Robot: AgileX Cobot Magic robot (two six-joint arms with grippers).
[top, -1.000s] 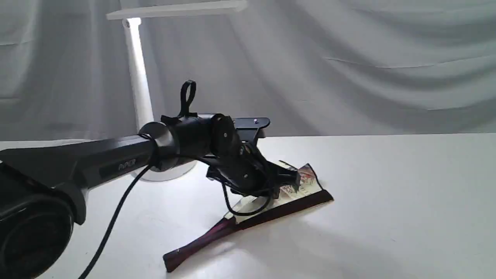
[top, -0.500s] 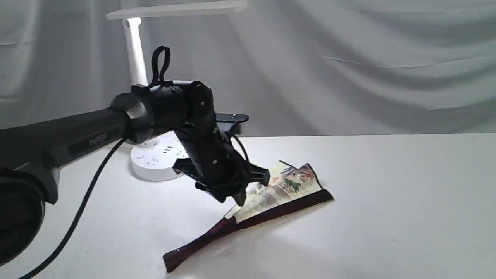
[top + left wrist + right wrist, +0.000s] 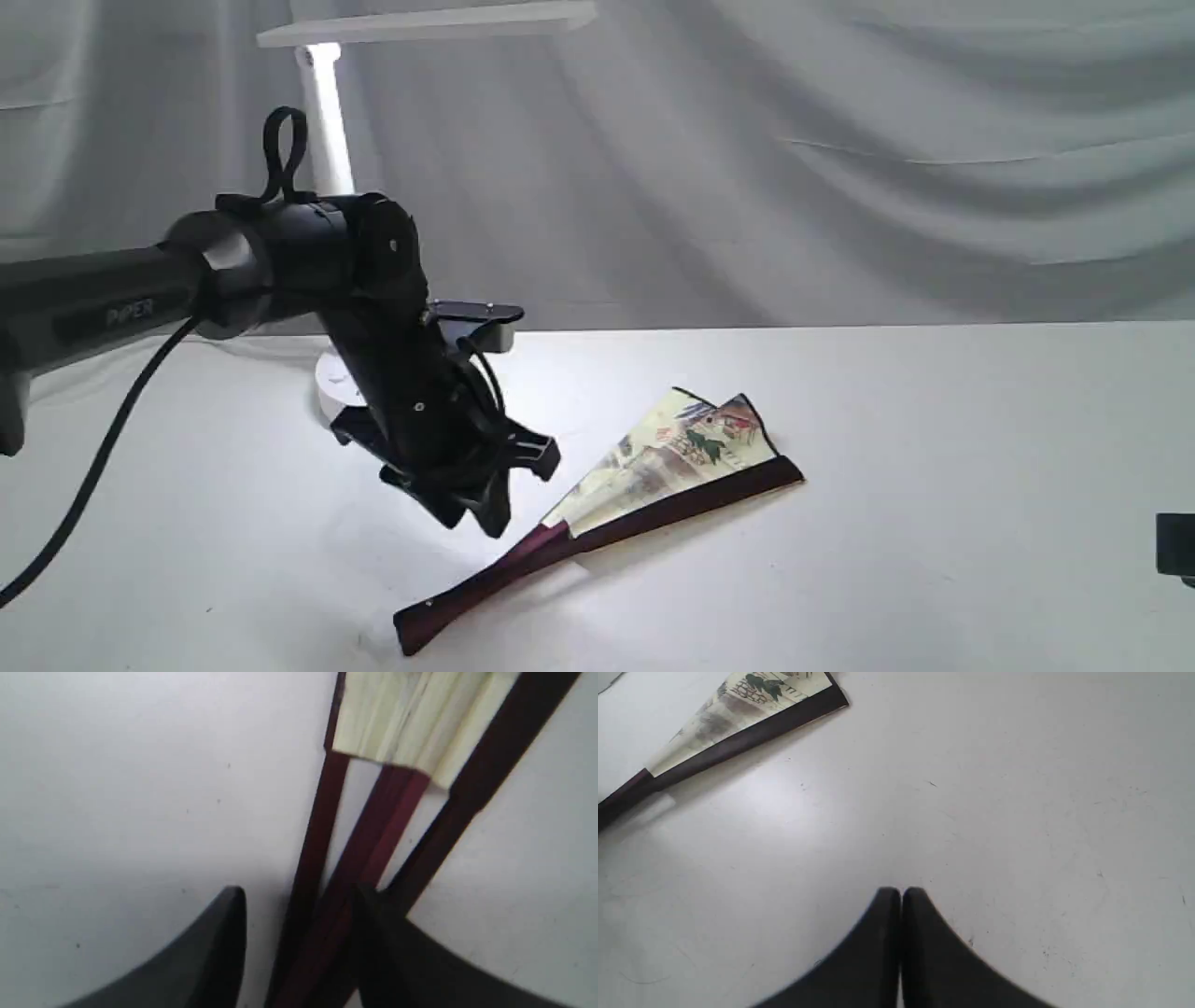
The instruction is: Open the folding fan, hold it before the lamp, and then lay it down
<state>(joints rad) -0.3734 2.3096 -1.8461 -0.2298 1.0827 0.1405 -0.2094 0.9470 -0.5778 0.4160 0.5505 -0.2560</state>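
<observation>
Partly spread cream pleated paper fan (image 3: 672, 457) with maroon ribs, flat on white table (image 3: 934, 448), white desk lamp (image 3: 327, 149) only in exterior view, left gripper (image 3: 523, 490) jaws parted over the ribs in its wrist view, right gripper (image 3: 901, 891) fingers pressed together above bare table, fan well apart.

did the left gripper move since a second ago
Yes. The left gripper has drawn back leftward, off the paper of the folding fan and toward its handle end; the fan stayed put.
</observation>
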